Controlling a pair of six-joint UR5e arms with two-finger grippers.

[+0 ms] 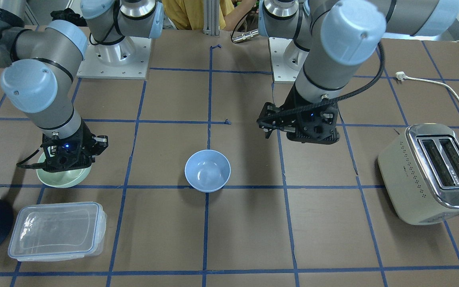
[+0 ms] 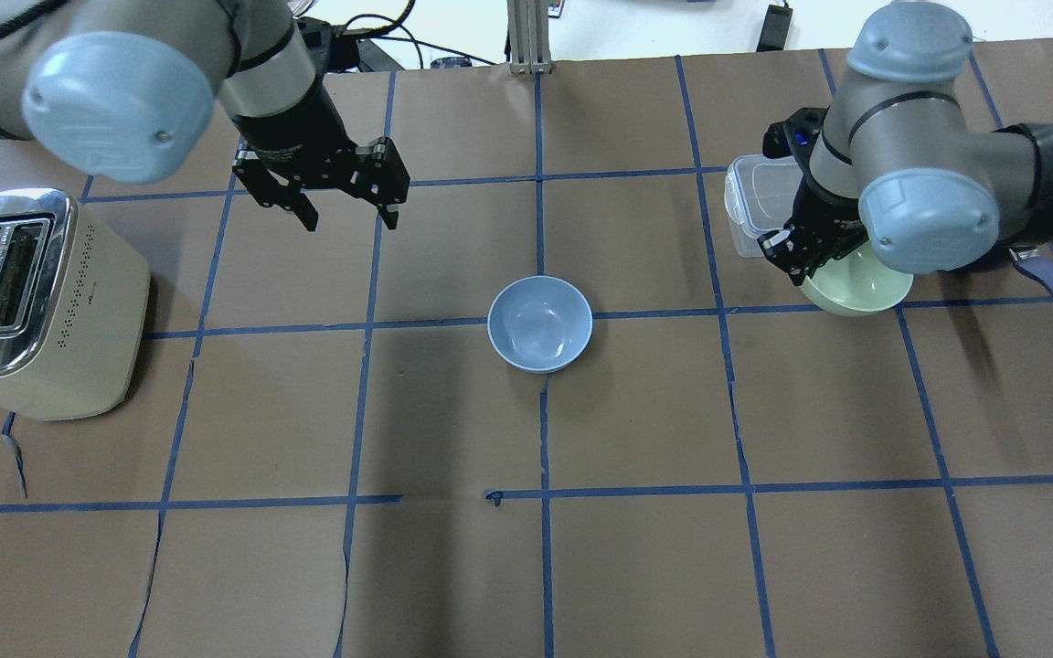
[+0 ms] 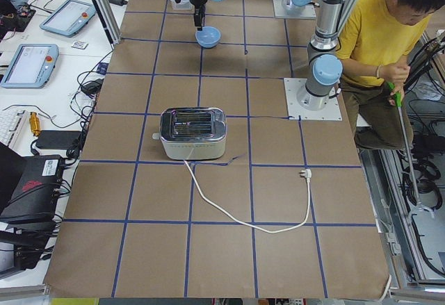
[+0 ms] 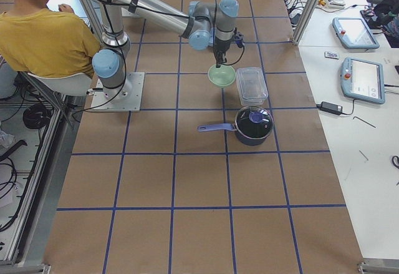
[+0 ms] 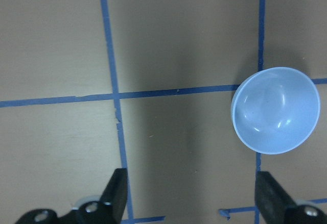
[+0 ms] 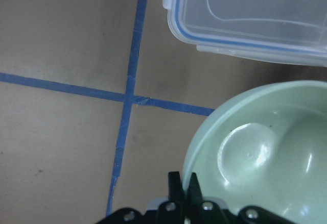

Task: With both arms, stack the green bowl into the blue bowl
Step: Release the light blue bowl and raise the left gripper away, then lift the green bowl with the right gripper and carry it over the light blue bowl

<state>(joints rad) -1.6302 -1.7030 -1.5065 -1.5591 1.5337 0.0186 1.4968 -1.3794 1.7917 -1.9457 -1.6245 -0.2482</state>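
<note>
While the right arm reaches down at the right end of the table, its jaws are pinched almost together on the rim of the green bowl. The right wrist view shows one jaw inside the wall and one outside it. The green bowl is mouth-up and empty. It is raised well clear of the table. Lower down, on the far side in the overhead view, lies a clear lidded container, not touching the bowl. A dark saucepan with a long handle stands to the right of these two, toward the table's end.

The blue bowl stands upright and empty at the middle of the table, on a crossing of the blue tape lines. It is well apart from the green bowl and from both arms.

The left arm hangs above the table, to the left of the blue bowl and farther off in the overhead view. Its jaws are spread wide with nothing between them. In the left wrist view they frame bare table, and the blue bowl lies beyond them toward one side, touching neither. A cream and chrome toaster stands at the left end of the table, well apart from the left arm's jaws.
</note>
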